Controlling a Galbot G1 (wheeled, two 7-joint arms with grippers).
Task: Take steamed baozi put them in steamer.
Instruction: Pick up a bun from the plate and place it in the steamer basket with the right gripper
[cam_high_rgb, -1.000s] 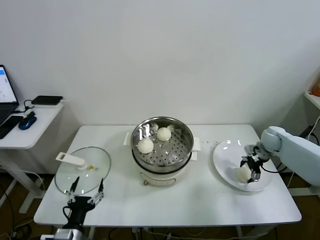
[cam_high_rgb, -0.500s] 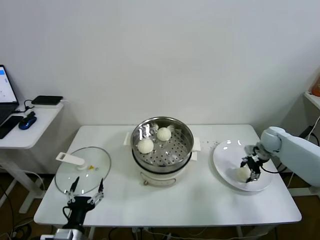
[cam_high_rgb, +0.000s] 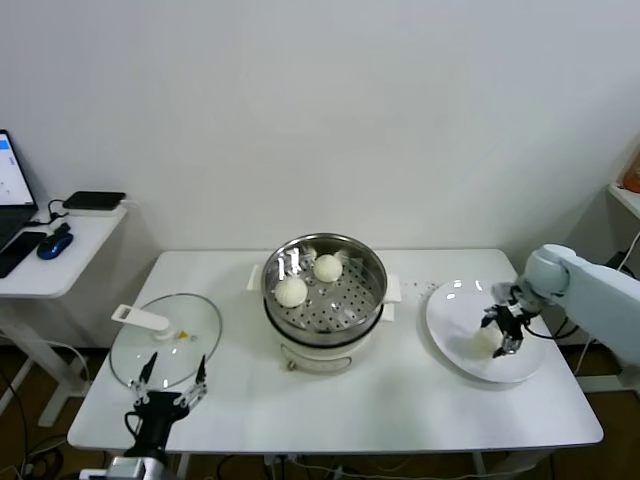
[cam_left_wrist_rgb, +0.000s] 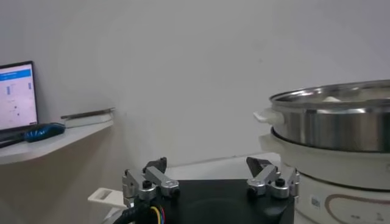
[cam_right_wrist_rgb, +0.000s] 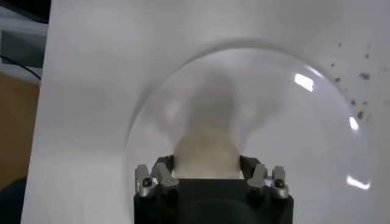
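The steamer (cam_high_rgb: 372, 302) stands mid-table on its white base and also shows in the left wrist view (cam_left_wrist_rgb: 341, 122). Two baozi lie inside it, one (cam_high_rgb: 291, 292) at the left and one (cam_high_rgb: 328, 267) behind it. My right gripper (cam_high_rgb: 503, 332) is over the white plate (cam_high_rgb: 450, 318), shut on a third baozi (cam_high_rgb: 487, 341). In the right wrist view this baozi (cam_right_wrist_rgb: 206, 153) sits between my gripper's (cam_right_wrist_rgb: 206, 167) fingers, slightly above the plate (cam_right_wrist_rgb: 292, 140). My left gripper (cam_high_rgb: 171, 384) is parked open and empty at the table's front left, and also shows in its own wrist view (cam_left_wrist_rgb: 210, 165).
The round glass lid (cam_high_rgb: 165, 340) with a white handle lies on the table left of the steamer, just behind the left gripper. A side desk (cam_high_rgb: 60, 245) with a laptop and small devices stands far left. Small dark specks dot the table behind the plate.
My right gripper has risen a little off the plate with the baozi in it. The left arm has not moved.
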